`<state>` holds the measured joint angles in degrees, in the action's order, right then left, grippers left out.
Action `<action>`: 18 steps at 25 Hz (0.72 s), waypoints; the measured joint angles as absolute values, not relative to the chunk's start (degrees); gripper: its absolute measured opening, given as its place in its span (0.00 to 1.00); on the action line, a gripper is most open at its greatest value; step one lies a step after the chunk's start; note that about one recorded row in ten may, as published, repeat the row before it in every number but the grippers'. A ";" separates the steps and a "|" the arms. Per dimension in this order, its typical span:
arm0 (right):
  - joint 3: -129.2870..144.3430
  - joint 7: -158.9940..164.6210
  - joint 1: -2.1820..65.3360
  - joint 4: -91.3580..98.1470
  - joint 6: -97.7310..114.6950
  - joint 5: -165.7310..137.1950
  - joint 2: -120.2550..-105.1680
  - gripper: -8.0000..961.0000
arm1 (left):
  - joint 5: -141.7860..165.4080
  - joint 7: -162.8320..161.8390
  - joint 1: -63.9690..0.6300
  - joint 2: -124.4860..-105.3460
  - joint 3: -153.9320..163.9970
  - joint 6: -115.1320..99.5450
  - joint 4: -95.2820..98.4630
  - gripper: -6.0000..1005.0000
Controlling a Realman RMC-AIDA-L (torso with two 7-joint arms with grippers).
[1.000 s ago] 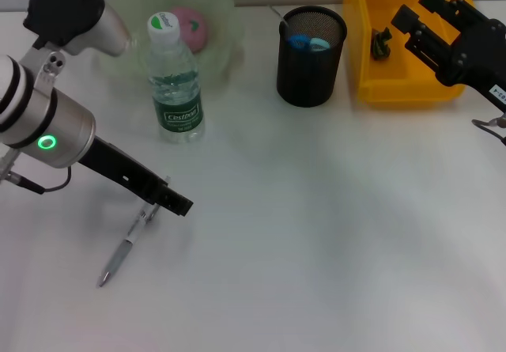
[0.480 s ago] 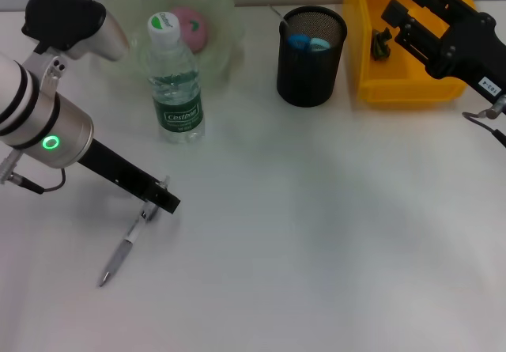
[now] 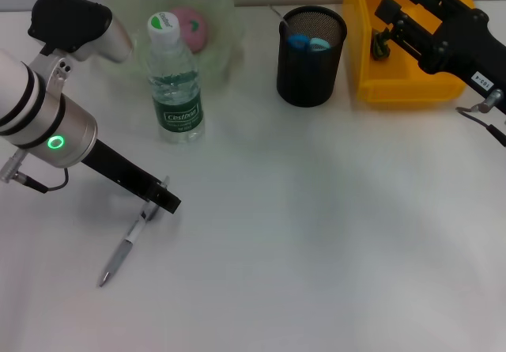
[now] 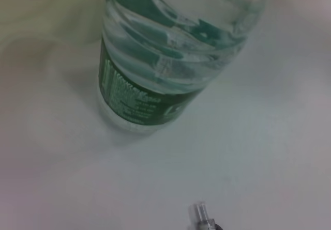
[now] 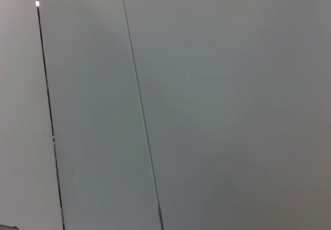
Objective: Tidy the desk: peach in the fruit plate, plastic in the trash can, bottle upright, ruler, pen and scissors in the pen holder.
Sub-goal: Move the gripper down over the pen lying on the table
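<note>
White table [image 3: 316,249] carries one pen [image 3: 120,253], lying flat near the front left edge, its upper end right at the left gripper [image 3: 162,202]; whether the fingers are wide or closed on it I cannot tell. It looks light, stiff and slick, best pinched mid-barrel. One bottle [image 3: 175,79] stands upright, one peach [image 3: 190,28] sits in the fruit plate [image 3: 221,8], and one mesh pen holder [image 3: 311,55] and one yellow bin [image 3: 395,83] stand behind. Above the bin, the right gripper [image 3: 387,24] hangs, fingers spread.

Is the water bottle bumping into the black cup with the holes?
Apart. The head view shows the bottle standing upright beside the green fruit plate, with a wide strip of bare white desk between it and the pen holder.
</note>
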<state>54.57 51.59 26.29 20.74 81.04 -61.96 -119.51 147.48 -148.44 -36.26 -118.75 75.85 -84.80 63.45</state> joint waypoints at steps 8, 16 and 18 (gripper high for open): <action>54.70 51.59 27.09 20.74 79.71 -61.96 -119.53 0.63 | 148.36 -148.56 -37.53 -118.74 75.85 -84.34 61.40 0.72; 54.55 51.59 27.49 20.74 79.13 -61.96 -119.53 0.63 | 149.70 -148.66 -39.09 -118.74 75.85 -84.98 60.74 0.72; 54.59 51.59 27.70 20.74 78.68 -61.96 -119.53 0.63 | 149.92 -148.68 -39.68 -118.74 75.88 -85.31 60.18 0.72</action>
